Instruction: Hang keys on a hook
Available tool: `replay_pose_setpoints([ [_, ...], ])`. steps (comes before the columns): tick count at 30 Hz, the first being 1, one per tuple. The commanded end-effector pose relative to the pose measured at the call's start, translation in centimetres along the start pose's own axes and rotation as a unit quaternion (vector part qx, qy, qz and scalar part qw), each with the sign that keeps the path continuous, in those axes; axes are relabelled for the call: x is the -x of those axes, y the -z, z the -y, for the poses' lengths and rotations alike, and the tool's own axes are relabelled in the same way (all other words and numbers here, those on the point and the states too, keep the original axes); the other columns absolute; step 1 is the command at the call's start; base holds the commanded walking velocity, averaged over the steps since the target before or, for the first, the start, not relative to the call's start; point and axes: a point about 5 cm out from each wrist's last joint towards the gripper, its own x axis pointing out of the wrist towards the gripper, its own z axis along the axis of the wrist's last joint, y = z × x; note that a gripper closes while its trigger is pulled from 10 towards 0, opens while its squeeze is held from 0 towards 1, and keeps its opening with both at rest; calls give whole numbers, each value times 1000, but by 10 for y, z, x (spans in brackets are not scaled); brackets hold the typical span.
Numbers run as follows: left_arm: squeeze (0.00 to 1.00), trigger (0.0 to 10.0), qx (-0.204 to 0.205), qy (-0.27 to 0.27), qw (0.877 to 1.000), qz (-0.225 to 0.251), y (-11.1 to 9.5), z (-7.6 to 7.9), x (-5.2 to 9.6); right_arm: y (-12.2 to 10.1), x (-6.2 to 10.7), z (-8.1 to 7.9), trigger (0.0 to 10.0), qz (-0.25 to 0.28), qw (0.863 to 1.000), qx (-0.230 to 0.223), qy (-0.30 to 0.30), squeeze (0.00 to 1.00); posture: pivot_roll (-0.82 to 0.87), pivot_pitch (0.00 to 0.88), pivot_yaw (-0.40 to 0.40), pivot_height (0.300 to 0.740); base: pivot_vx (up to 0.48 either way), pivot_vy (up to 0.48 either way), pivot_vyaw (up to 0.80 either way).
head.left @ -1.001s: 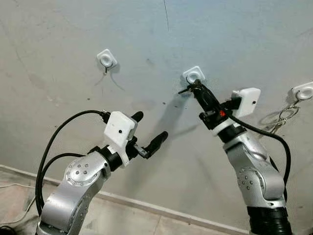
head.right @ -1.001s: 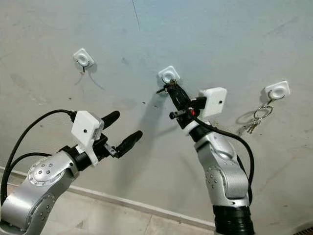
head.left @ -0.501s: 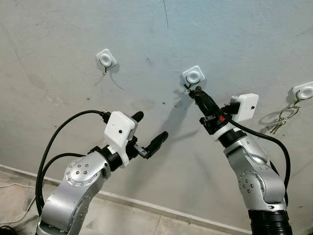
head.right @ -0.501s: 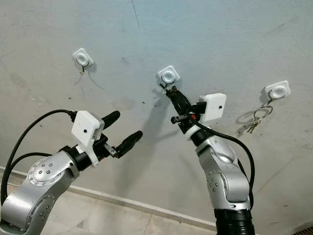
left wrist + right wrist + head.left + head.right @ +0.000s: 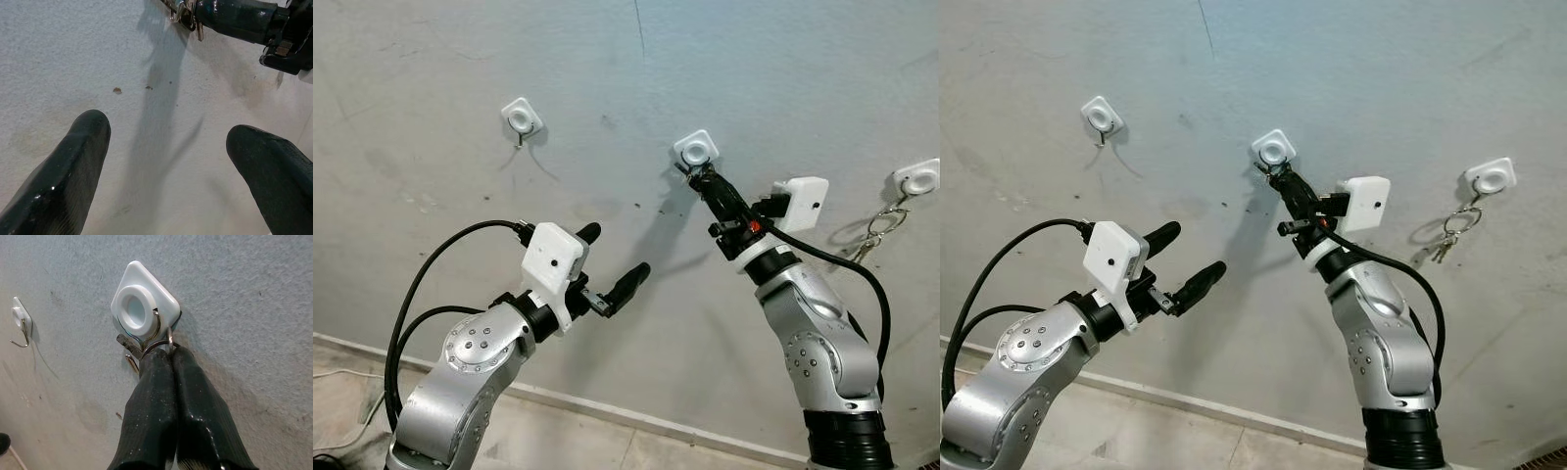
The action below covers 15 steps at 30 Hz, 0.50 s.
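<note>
Where the right gripper [image 5: 164, 357] meets the wall [image 5: 431, 108], its two fingers are pressed together on a key ring [image 5: 155, 345] directly under the middle hook [image 5: 696, 150]. Seen from the right wrist, the ring lies against the hook's wire loop below the white square base, and a key [image 5: 128, 345] juts out beside the fingertips; whether the ring is actually threaded over the wire cannot be told. From the head views, the right arm reaches up and leftward to this hook, with its white wrist camera [image 5: 799, 203] just to the right. The left gripper [image 5: 615, 259] hangs lower and to the left, apart from the wall fittings, its fingers [image 5: 63, 171] spread wide with nothing between them; its wrist view looks at bare plaster and the right gripper's tip with the keys. A left hook [image 5: 521, 118] carries nothing. A right hook [image 5: 1488, 176] bears another key bunch [image 5: 1449, 235] dangling against the wall. A floor [image 5: 558, 431] strip runs along the wall's foot.
</note>
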Motion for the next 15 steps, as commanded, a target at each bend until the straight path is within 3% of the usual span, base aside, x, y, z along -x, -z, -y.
replay_pose_setpoints([
  [1, 0, 10000, -7, 0, 1000, 4, -3, 1, -1, -35, -9, -15, 10000, 72, 997, 16, -35, 0, 232, 0, -34, 740, 0, 0, 0],
  [10, 0, 10000, -6, 0, 1000, 4, -3, 1, -2, -41, -5, -19, 10000, 74, 996, 21, -38, 0, 230, 0, -37, 740, 0, 0, 0],
  [15, 0, 10000, -7, -1, 1000, 5, -2, 1, -1, -36, 18, -6, 10000, 46, 998, 40, -12, 0, 224, 0, -37, 740, 0, 0, 0],
])
